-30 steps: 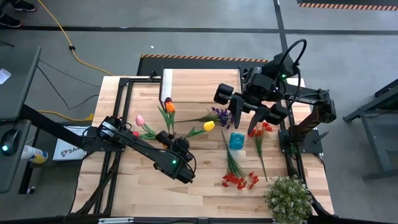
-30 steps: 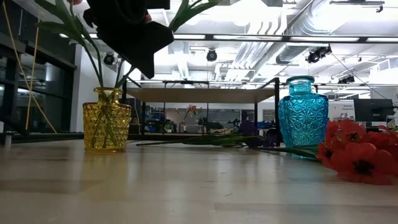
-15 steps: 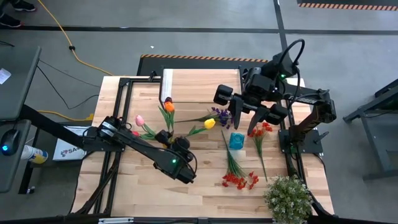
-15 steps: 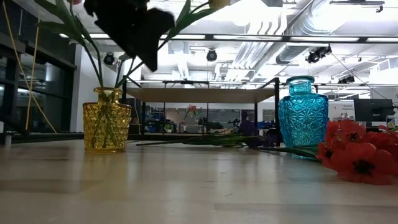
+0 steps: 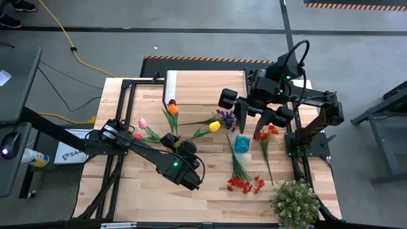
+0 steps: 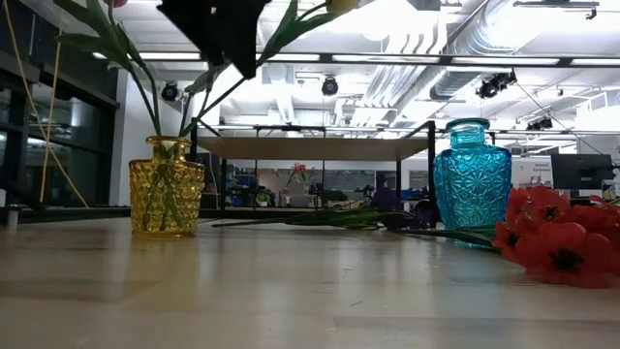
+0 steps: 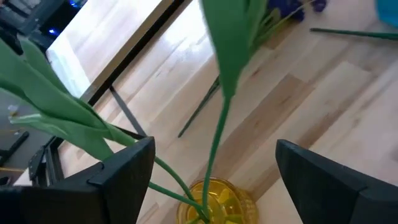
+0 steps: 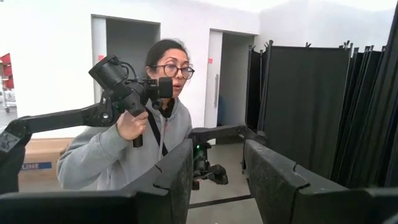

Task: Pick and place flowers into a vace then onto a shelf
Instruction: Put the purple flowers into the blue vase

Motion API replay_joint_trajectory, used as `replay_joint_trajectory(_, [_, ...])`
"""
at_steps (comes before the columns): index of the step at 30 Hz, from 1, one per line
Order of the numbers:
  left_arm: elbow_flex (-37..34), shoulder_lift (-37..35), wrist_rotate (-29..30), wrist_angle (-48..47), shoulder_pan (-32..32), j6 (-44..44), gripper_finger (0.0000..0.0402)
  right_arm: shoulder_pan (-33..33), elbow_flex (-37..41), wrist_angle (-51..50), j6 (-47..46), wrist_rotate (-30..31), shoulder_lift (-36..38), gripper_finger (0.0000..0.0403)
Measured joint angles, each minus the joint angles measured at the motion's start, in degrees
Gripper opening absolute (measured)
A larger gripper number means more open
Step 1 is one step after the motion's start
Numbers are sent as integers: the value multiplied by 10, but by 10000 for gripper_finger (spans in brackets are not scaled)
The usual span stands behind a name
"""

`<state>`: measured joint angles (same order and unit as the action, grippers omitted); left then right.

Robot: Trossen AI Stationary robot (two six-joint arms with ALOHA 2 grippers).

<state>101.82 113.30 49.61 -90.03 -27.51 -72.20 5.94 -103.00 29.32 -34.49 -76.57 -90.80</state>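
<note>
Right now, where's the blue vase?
In the high view, the blue vase stands right of centre on the table, below the right gripper, with red flowers lying nearby.

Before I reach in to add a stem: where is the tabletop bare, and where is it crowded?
Bare wood lies along the near edge, between the left gripper and the red sprays. The shelf top is mostly free too. It is crowded mid-table: the yellow vase under the left gripper, the blue vase and loose flowers under the right gripper.

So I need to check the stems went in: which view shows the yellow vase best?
The low view: the whole yellow vase stands side-on with stems inside. The left wrist view catches only its mouth; the high view hides it under the left arm; the right wrist view misses it.
</note>
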Motion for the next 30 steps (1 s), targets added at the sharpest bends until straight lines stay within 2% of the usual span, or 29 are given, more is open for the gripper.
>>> replay_joint_trajectory(11, [87, 0, -37, 0, -4, 90, 365, 0, 0, -4, -22, -7, 0, 138])
replay_joint_trajectory(18, [152, 0, -64, 0, -19, 154, 365, 0, 0, -3, -73, -36, 0, 138])
replay_joint_trajectory(22, [195, 0, -99, 0, -40, 186, 365, 0, 0, -3, -108, -60, 1, 138])
replay_joint_trajectory(27, [245, 0, -151, 0, -79, 190, 365, 1, 0, -4, -151, -89, 3, 138])
replay_joint_trajectory(30, [268, 0, -173, 0, -105, 165, 365, 1, 0, -20, -161, -83, 5, 138])
